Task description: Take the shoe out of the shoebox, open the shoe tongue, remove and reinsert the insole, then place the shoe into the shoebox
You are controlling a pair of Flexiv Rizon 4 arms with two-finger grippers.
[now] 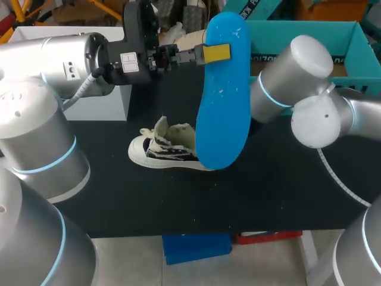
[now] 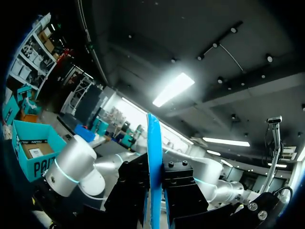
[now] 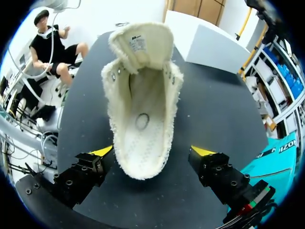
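The teal cardboard shoebox (image 1: 356, 37) sits at the worktop's 1 o'clock corner in the head view. From my left wrist view a flat brown cardboard sheet (image 2: 32, 150) with a white label lies inside it. The box wall carries black lettering, and the label's print is too small for me to make out. The cream canvas high-top shoe with dark patterned sides and a white rubber sole (image 1: 162, 150) stands outside the box on the black worktop (image 1: 119, 199), near its middle, with its toe toward 9 o'clock. Its frayed tongue (image 3: 140, 42) is folded open, away from my right claw, and has a small printed label. Down in the shoe there is a round printed mark (image 3: 142, 120) on the cream lining. My left claw (image 1: 216, 52) is pinched on the bright blue foam insole (image 1: 223, 113). It grips the insole near one end and holds it on edge above the worktop, so the insole hangs toward 6 o'clock in front of the shoe's heel. My right claw (image 3: 152, 152) is spread wide, with one yellow tip on either side of the shoe's heel and neither touching it. A white box (image 1: 101, 101) stands at 10 o'clock.
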